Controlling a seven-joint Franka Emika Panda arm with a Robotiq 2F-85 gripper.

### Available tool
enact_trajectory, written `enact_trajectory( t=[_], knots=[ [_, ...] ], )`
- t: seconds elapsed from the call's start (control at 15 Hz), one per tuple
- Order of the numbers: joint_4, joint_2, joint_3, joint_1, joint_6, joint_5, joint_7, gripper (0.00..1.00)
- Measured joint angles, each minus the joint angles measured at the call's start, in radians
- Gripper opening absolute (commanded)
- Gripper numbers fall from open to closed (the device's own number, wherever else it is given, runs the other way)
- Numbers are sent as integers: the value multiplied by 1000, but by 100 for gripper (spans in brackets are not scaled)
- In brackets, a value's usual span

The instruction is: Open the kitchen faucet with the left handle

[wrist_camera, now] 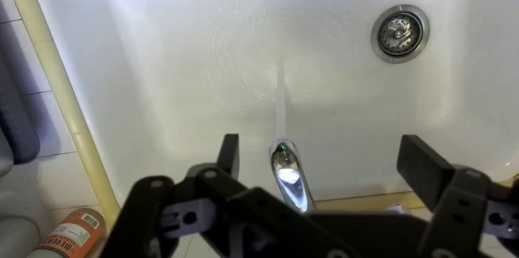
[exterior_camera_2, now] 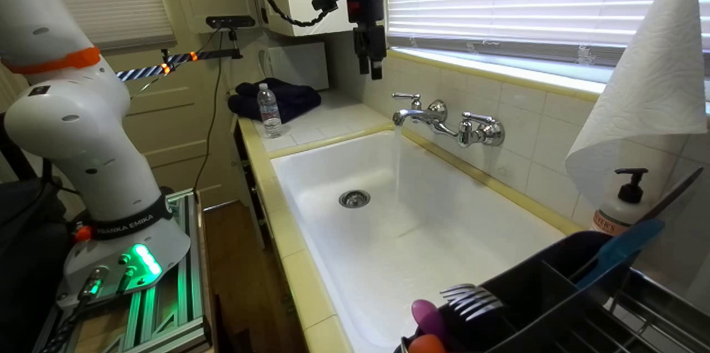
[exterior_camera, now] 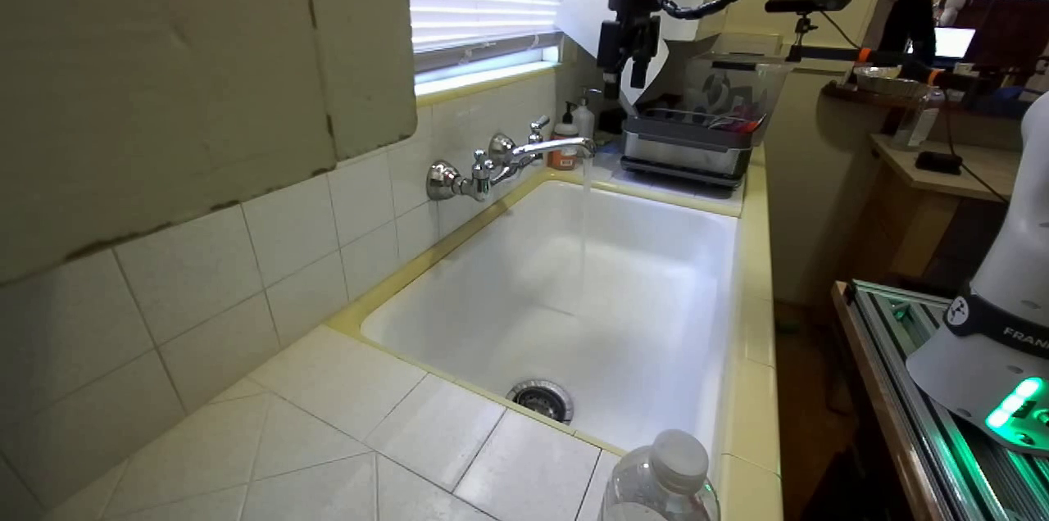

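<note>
One gripper (wrist_camera: pixel 320 158), one running faucet (wrist_camera: pixel 292 181), two handles (exterior_camera_2: pixel 415 99)

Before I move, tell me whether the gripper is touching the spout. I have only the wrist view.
Observer: It is not. In both exterior views the gripper hangs above the spout, with open air between them.
Operator: Then place the left handle for me; my picture does not show it clearly.
Observer: An exterior view puts it on the same side of the spout as the drain.
Operator: Now name something upright beyond the drain, outside my picture.
Observer: A white-capped water bottle, standing on the tiled counter.
</note>
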Motion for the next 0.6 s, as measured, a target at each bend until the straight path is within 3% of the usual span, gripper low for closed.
enact_trajectory(
  t=[0.6],
  knots=[
    [-8,-7,0,0,2,0,-1,100]
  ],
)
